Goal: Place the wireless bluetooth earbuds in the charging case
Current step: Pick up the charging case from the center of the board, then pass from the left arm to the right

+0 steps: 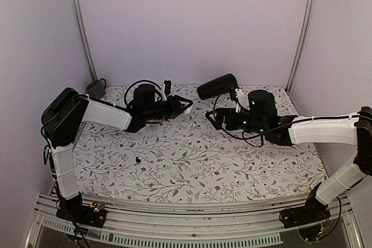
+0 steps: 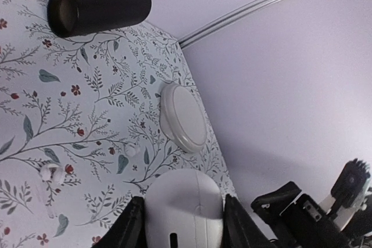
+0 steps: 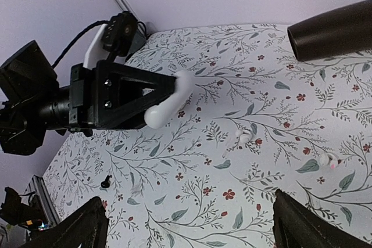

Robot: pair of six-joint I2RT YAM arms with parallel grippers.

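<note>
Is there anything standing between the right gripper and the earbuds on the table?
Nothing visible does. Both earbuds lie on bare tablecloth ahead of the right gripper, jaws open; the black cylinder lies beyond them.

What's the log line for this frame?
left gripper: shut on charging case | right gripper: open, empty | earbuds: both on table

charging case (image 2: 183, 207) btm cut by frame edge, black cylinder (image 3: 331, 30) cropped at rt; earbuds (image 3: 244, 137) too small for detail
</note>
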